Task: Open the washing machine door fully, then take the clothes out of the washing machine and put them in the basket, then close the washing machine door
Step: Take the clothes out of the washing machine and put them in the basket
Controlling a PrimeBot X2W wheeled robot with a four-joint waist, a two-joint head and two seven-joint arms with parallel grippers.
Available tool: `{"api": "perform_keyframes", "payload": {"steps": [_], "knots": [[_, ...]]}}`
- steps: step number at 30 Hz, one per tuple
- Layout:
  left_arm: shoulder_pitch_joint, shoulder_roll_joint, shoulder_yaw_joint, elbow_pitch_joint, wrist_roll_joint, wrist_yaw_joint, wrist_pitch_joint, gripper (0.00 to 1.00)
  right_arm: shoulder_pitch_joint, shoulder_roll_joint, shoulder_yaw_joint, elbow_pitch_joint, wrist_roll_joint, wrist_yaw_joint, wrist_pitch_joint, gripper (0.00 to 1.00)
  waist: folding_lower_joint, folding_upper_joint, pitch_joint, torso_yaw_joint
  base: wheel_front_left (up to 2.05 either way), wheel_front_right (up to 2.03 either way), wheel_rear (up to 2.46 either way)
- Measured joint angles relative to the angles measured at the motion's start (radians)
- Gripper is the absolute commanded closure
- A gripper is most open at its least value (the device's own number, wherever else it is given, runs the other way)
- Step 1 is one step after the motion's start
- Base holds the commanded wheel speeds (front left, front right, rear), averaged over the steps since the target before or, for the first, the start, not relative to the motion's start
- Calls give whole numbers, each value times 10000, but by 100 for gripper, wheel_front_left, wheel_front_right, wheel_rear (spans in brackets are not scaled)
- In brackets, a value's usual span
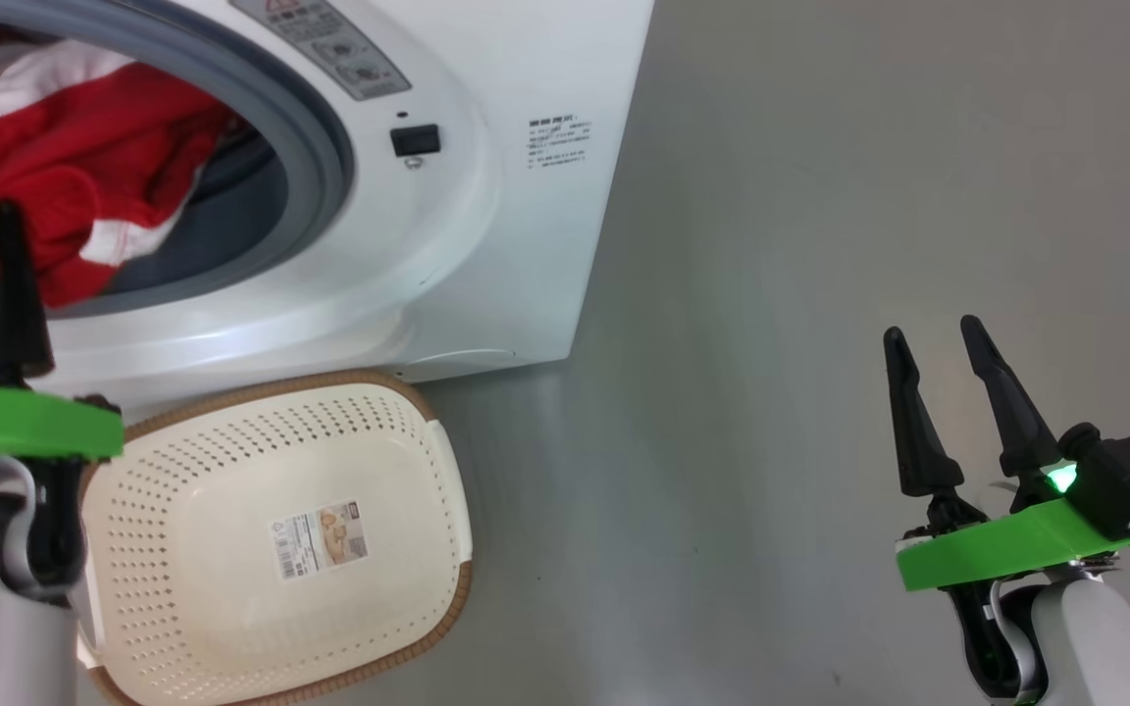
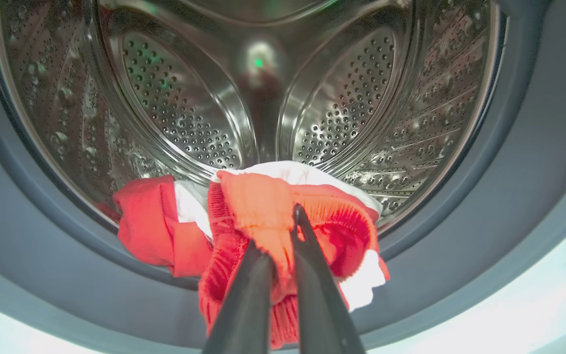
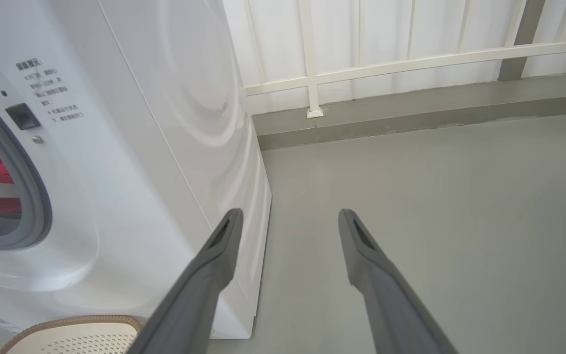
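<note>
The washing machine (image 1: pixel 487 245) stands with its opening uncovered; its door is out of view. Red and white clothes (image 1: pixel 65 167) bulge out over the grey gasket (image 2: pixel 533 147) in front of the steel drum (image 2: pixel 189 113). My left gripper (image 2: pixel 280 231) is shut on a fold of the red clothes (image 2: pixel 258 206) at the mouth of the drum, and it rises at the left edge of the head view (image 1: pixel 6 211). The cream basket (image 1: pixel 182 471) sits on the floor directly below the opening, with nothing in it but its label. Far to the right, my right gripper (image 1: pixel 933 333) hangs open over the floor.
Grey floor (image 1: pixel 820 294) stretches right of the machine. In the right wrist view, the machine's white side (image 3: pixel 165 123) stands left of my open fingers (image 3: pixel 224 236), a corner of the basket (image 3: pixel 81 334) shows below, and a white railed wall (image 3: pixel 410 59) closes the back.
</note>
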Motion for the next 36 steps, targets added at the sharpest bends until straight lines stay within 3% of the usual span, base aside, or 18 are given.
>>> {"api": "perform_keyframes", "payload": {"steps": [12, 24, 28, 36], "knots": [[1510, -596, 844, -2796, 537, 0, 0, 100, 249, 0, -151, 58, -10, 0, 0, 0, 0, 0, -476, 233, 0, 0, 0], [1793, -940, 1448, -5701, 1131, 0, -4, 100, 372, 0, -148, 40, -10, 0, -2, 0, 0, 0, -398, 275, 0, 0, 0], [1885, -1005, 1465, -5891, 1367, 0, -13, 100, 371, 0, -163, 40, -10, 0, 0, 0, 0, 0, -354, 279, 0, 0, 0], [2287, -1158, 1425, -4347, 1361, 0, -13, 100, 350, 0, -132, 19, -8, 0, -2, 0, 0, 0, -196, 247, 0, 0, 0]]}}
